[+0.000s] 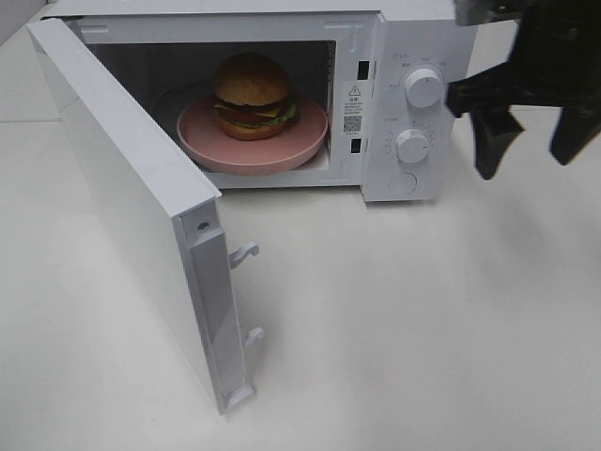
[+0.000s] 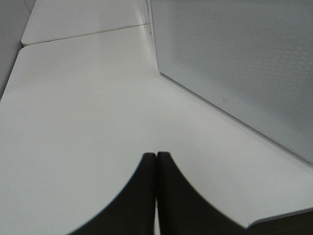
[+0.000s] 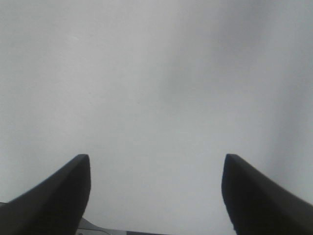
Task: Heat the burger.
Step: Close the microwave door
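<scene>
Standing upright, bun up, burger (image 1: 254, 96) on plate (image 1: 208, 141) inside microwave (image 1: 376, 174)

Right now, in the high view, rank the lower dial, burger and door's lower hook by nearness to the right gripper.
1. The lower dial, just left of the right gripper.
2. The burger, inside the microwave.
3. The door's lower hook, far left.
</scene>
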Controlling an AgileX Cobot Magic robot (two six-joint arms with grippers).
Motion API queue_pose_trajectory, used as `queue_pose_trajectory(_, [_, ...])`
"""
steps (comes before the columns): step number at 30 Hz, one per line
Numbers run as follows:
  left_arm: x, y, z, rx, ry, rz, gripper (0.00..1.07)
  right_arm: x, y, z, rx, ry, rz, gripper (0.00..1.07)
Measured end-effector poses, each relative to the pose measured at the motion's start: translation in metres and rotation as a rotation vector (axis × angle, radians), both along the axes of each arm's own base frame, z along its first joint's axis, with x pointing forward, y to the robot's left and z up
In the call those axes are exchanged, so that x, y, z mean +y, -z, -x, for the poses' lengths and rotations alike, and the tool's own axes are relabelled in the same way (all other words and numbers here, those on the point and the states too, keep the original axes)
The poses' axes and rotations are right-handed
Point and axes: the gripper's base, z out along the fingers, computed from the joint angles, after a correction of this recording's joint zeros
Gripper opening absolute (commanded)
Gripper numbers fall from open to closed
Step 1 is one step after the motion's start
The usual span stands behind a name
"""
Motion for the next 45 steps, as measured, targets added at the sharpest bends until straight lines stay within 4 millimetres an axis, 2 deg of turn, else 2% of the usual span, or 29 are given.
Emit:
queue_pose_trajectory(2, [0.000,0.000,0.000,0.000,0.000,0.000,0.00,-0.037,-0.018,0.029,-0.039,0.089,-0.007,0.70])
queue_pose_trajectory(5, [0.000,0.000,0.000,0.000,0.000,0.000,0.00,-0.044,-0.020,0.036,-0.046,0.106,-0.009,0.70])
queue_pose_trajectory(6, [0.000,0.000,0.000,0.000,0.000,0.000,0.00,-0.056,-0.031,0.053,-0.083,0.139,-0.016,0.70])
queue_pose_trajectory(7, [0.000,0.000,0.000,0.000,0.000,0.000,0.00,-0.056,-0.031,0.053,-0.083,0.139,-0.016,0.70])
queue_pose_trajectory(9, [0.000,0.000,0.000,0.000,0.000,0.000,0.00,-0.066,-0.054,0.096,-0.183,0.149,-0.047,0.70])
queue_pose_trajectory(10, [0.000,0.000,0.000,0.000,0.000,0.000,0.00,-0.066,-0.054,0.096,-0.183,0.149,-0.047,0.70])
queue_pose_trajectory(11, [0.000,0.000,0.000,0.000,0.000,0.000,0.00,-0.068,-0.061,0.115,-0.221,0.150,-0.068,0.70])
queue_pose_trajectory(14, [0.000,0.000,0.000,0.000,0.000,0.000,0.00,-0.070,-0.063,0.125,-0.243,0.150,-0.076,0.70])
queue_pose_trajectory(15, [0.000,0.000,0.000,0.000,0.000,0.000,0.00,-0.074,-0.068,0.143,-0.282,0.154,-0.091,0.70])
queue_pose_trajectory(16, [0.000,0.000,0.000,0.000,0.000,0.000,0.00,-0.074,-0.068,0.143,-0.282,0.154,-0.091,0.70])
queue_pose_trajectory(17, [0.000,0.000,0.000,0.000,0.000,0.000,0.00,-0.077,-0.071,0.163,-0.327,0.155,-0.104,0.70])
queue_pose_trajectory(18, [0.000,0.000,0.000,0.000,0.000,0.000,0.00,-0.077,-0.071,0.163,-0.327,0.155,-0.104,0.70])
queue_pose_trajectory(20, [0.000,0.000,0.000,0.000,0.000,0.000,0.00,-0.084,-0.066,0.197,-0.385,0.154,-0.121,0.70])
queue_pose_trajectory(21, [0.000,0.000,0.000,0.000,0.000,0.000,0.00,-0.084,-0.066,0.197,-0.385,0.154,-0.121,0.70])
queue_pose_trajectory(22, [0.000,0.000,0.000,0.000,0.000,0.000,0.00,-0.087,-0.061,0.214,-0.412,0.151,-0.127,0.70])
queue_pose_trajectory(25, [0.000,0.000,0.000,0.000,0.000,0.000,0.00,-0.089,-0.058,0.223,-0.428,0.144,-0.130,0.70])
queue_pose_trajectory(26, [0.000,0.000,0.000,0.000,0.000,0.000,0.00,-0.092,-0.053,0.240,-0.468,0.135,-0.138,0.70])
queue_pose_trajectory(27, [0.000,0.000,0.000,0.000,0.000,0.000,0.00,-0.092,-0.053,0.240,-0.468,0.135,-0.138,0.70])
queue_pose_trajectory(29, [0.000,0.000,0.000,0.000,0.000,0.000,0.00,-0.098,-0.037,0.269,-0.536,0.131,-0.155,0.70])
queue_pose_trajectory(32, [0.000,0.000,0.000,0.000,0.000,0.000,0.00,-0.099,-0.034,0.275,-0.550,0.129,-0.158,0.70])
queue_pose_trajectory(34, [0.000,0.000,0.000,0.000,0.000,0.000,0.00,-0.103,-0.020,0.296,-0.651,0.118,-0.181,0.70])
queue_pose_trajectory(45, [0.000,0.000,0.000,0.000,0.000,0.000,0.00,-0.106,0.003,0.321,-0.910,0.039,-0.223,0.69])
